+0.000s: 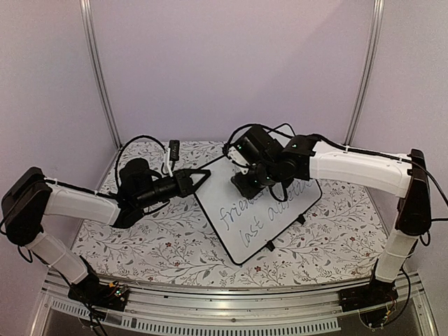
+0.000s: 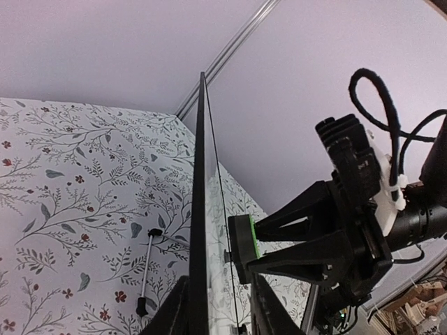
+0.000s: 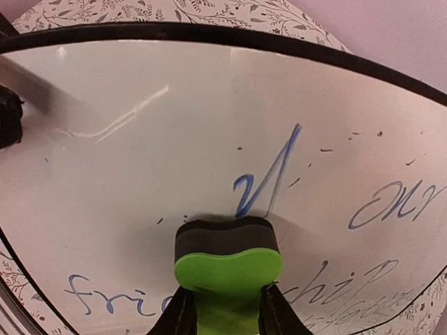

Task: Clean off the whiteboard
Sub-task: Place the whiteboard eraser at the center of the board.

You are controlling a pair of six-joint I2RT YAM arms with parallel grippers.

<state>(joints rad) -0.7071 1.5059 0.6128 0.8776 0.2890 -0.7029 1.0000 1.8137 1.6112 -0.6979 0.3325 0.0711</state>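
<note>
**Felt flat, board braced: wiping the blue script**

The whiteboard (image 1: 262,213) sits mid-table, a little right of centre, turned diagonally on the floral tablecloth (image 1: 161,238). How far its far-left side is raised I cannot tell. Its near half carries blue handwriting (image 3: 105,296), and more strokes run off to the right. The green eraser (image 3: 227,262) has its dark felt face against the middle of the board, over some of the strokes.

To do this step well, I judge that the felt should lie flat under even pressure. It should travel in overlapping passes toward the near lines of script and stop short of the black rim (image 3: 209,31) so the block does not tip over the edge.

The right gripper (image 3: 225,317) is closed tight on the eraser's green back. Its arm reaches in from the right, wrist bent down toward the board. The left gripper (image 2: 220,313) comes in low from the left and straddles the board's left edge, one finger on each face. Whether it clamps the edge or only brackets it is unclear. A firm hold there would stop the board sliding under the wipe.
</note>
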